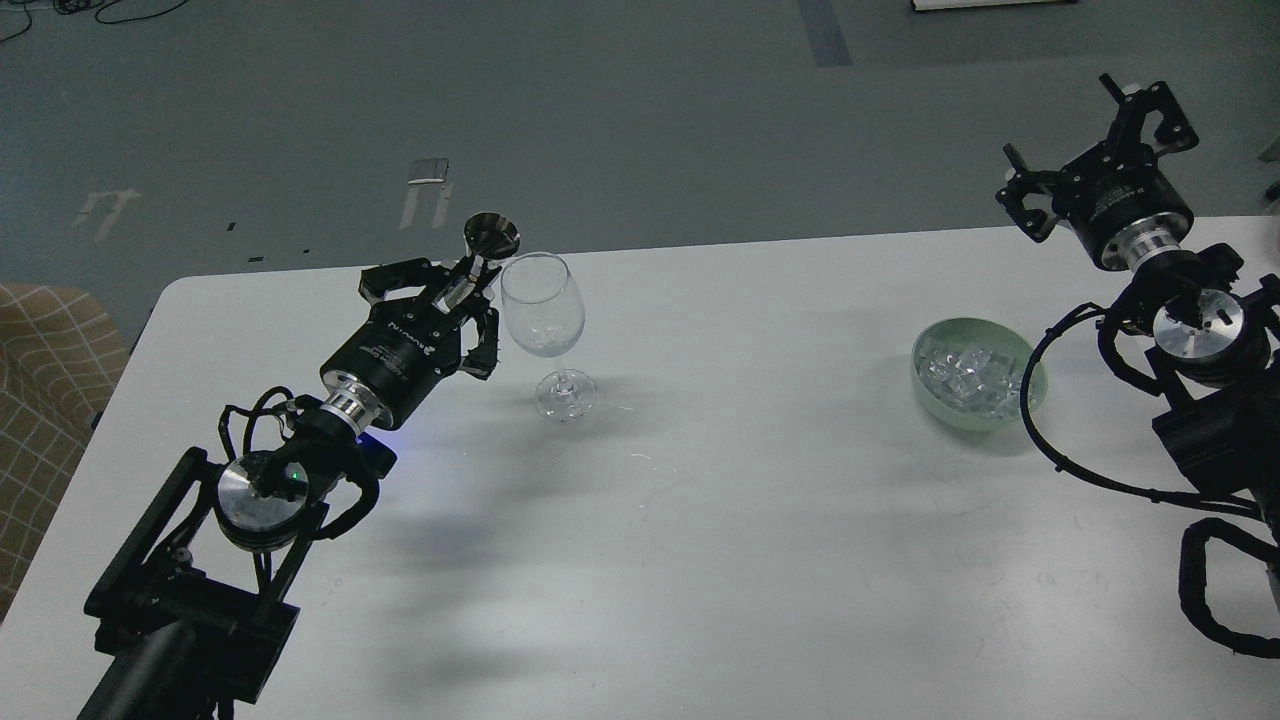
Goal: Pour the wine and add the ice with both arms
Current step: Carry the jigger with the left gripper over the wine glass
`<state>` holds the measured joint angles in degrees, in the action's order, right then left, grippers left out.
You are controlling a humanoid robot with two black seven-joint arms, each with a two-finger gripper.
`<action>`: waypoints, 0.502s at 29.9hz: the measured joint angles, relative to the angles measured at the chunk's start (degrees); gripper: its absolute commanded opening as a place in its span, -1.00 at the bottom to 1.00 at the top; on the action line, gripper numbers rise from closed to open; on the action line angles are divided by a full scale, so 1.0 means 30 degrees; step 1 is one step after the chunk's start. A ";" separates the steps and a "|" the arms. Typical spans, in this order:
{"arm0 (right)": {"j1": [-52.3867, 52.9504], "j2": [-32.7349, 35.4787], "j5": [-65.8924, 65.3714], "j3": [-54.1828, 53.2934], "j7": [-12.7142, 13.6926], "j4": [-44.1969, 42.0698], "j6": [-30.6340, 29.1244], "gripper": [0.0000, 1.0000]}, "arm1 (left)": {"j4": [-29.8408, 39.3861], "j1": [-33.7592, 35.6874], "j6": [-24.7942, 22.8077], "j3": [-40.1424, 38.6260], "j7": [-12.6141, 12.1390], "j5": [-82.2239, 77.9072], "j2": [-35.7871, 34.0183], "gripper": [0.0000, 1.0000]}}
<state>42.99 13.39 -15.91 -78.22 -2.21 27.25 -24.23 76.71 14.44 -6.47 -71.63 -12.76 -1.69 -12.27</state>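
Observation:
My left gripper (462, 291) is shut on a steel hourglass jigger (487, 248). It holds the jigger tilted, its cup level with the rim of a clear stemmed glass (545, 318) and just left of it. The glass stands upright on the white table (720, 480). No wine shows in the jigger or the glass. The ice (965, 375) lies as several clear cubes in a pale green bowl (1030, 400) at the right. My right gripper (1090, 135) is open and empty, raised beyond the table's far edge, behind and right of the bowl.
A black cable (1060, 440) from my right arm loops over the bowl's right rim. A checked tan cushion (45, 400) sits off the table's left edge. The grey floor (640, 120) lies beyond the far edge.

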 measured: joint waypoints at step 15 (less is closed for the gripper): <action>-0.0212 0.0020 0.0029 -0.0045 0.0004 0.0025 -0.0422 1.00 | -0.0020 0.0328 0.0043 -0.0020 -0.0159 -0.2246 -0.0114 -1.00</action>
<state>42.36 13.45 -15.82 -78.36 -2.19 27.33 -25.50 76.65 15.43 -6.34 -71.69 -13.24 -8.42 -12.61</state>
